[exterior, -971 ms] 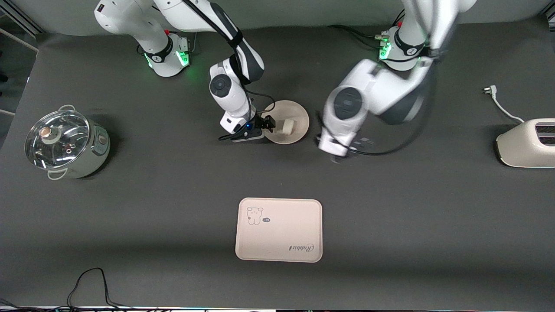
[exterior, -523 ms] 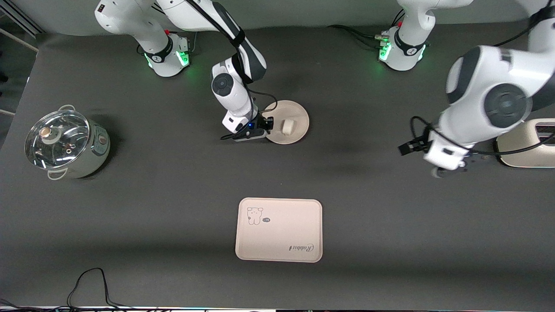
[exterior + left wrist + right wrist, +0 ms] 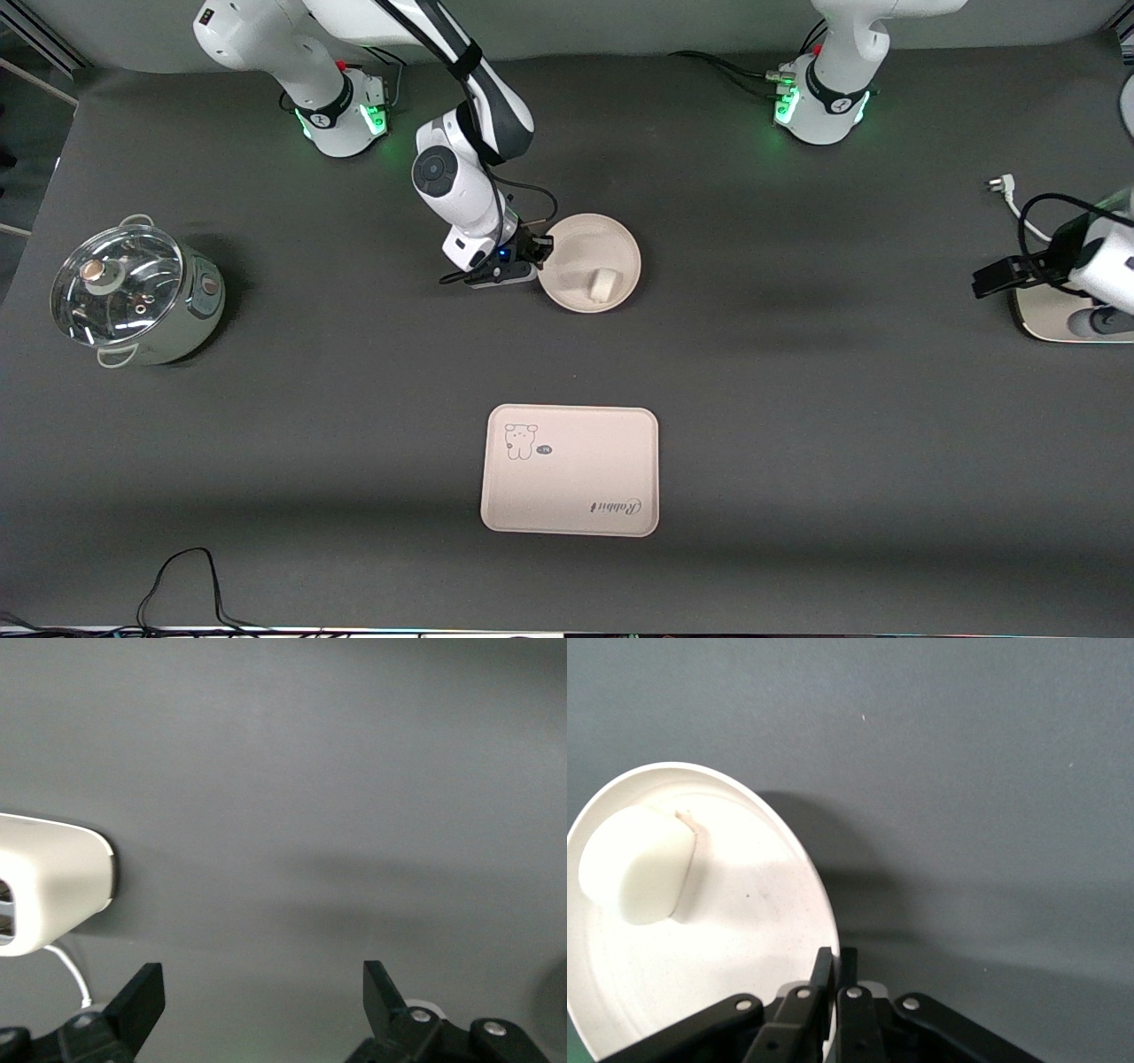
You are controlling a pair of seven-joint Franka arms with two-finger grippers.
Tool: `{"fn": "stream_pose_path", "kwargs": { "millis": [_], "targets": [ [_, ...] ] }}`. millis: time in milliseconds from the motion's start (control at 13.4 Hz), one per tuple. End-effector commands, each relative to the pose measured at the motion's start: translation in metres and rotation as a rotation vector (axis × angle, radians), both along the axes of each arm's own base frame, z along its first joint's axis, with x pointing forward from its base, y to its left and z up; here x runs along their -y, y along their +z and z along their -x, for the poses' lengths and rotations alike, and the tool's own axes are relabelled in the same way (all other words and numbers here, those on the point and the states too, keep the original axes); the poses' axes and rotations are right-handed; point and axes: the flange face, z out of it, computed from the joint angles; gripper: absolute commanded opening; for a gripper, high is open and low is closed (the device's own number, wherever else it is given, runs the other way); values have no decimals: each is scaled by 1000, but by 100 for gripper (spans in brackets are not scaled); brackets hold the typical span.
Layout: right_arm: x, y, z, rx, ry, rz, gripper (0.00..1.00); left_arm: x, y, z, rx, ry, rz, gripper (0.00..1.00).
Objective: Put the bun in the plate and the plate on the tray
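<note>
The right gripper (image 3: 540,251) reached low, its fingers (image 3: 825,979) clamped on the rim of the plate (image 3: 620,244), which was tilted above the tabletop (image 3: 797,425). The white bun (image 3: 604,283) lay in the plate. The left gripper (image 3: 264,997) hung spread wide beside the toaster (image 3: 44,895). The tray (image 3: 570,470) lay well apart.

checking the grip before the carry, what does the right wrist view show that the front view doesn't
Only the right wrist view shows the right gripper with its jaws pinched shut on the plate's rim, and the plate lifted at a tilt, throwing a shadow on the table.

Only the front view shows the tray nearer the camera, a glass-lidded pot at the right arm's end, and the left gripper waiting open over the toaster at the left arm's end.

Both show the bun lying in the plate, apart from the gripped rim.
</note>
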Motion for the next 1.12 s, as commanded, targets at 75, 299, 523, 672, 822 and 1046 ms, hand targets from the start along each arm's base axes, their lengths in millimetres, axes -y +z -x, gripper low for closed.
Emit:
{"fn": "stream_pose_path", "kwargs": {
  "millis": [75,299,523,672,822,1046],
  "targets": [
    [7,51,-16,36,-9,-79,0,6,31,-3,-11,-36,-16,100],
    [-4,93,-73,163,16,-133,0,23,10,-14,-32,-66,-3,100],
    [-16,103,-150,256,24,-123,0,25,14,-8,-56,-67,-1,100],
    [3,103,-219,309,71,-69,0,25,11,-9,-61,-67,1,100],
    [41,96,-283,267,103,-28,0,25,7,-10,-67,-69,3,100],
    [61,54,-327,248,151,-16,0,27,3,-13,-68,-90,5,100]
  ]
}}
